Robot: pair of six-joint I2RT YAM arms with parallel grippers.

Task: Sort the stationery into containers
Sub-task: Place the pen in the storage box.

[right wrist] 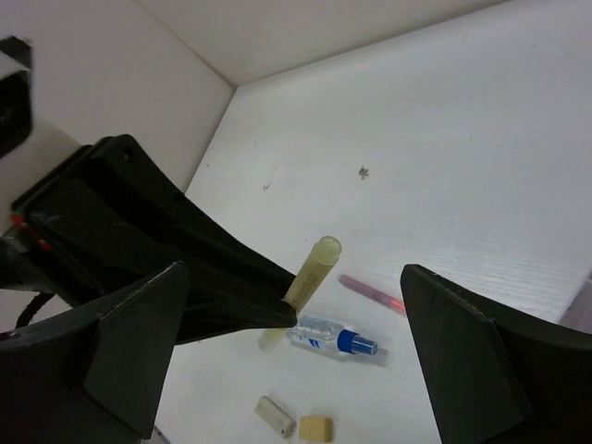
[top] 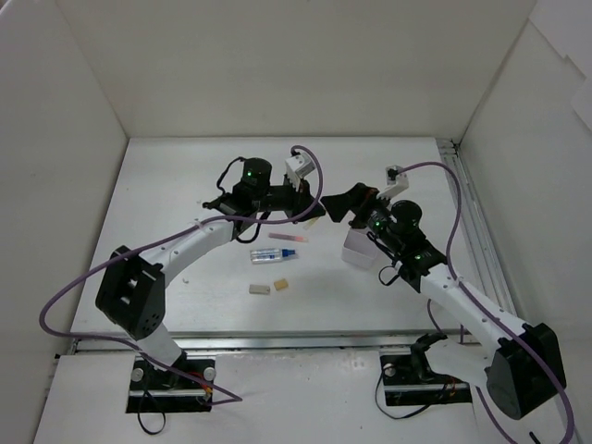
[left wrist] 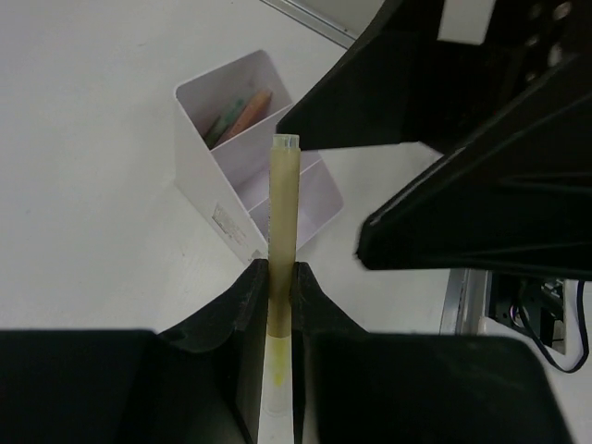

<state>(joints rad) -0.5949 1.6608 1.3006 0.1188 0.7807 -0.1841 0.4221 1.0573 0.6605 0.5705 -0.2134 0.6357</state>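
My left gripper [top: 313,213] [left wrist: 280,270] is shut on a pale yellow pen [left wrist: 282,213] and holds it above the table, its tip pointing at the white three-compartment box [left wrist: 199,157] [top: 359,252]. The box's far compartment holds a few coloured pens [left wrist: 237,115]. My right gripper [top: 337,209] [right wrist: 294,277] is open and empty, close in front of the left one. In the right wrist view the yellow pen [right wrist: 313,273] shows above a red pen [right wrist: 370,293], a clear tube with a blue end [right wrist: 333,337] and two beige erasers [right wrist: 276,416].
The red pen [top: 287,238], tube [top: 274,254] and erasers [top: 268,287] lie mid-table, left of the box. White walls enclose the table. A metal rail [top: 476,231] runs along the right edge.
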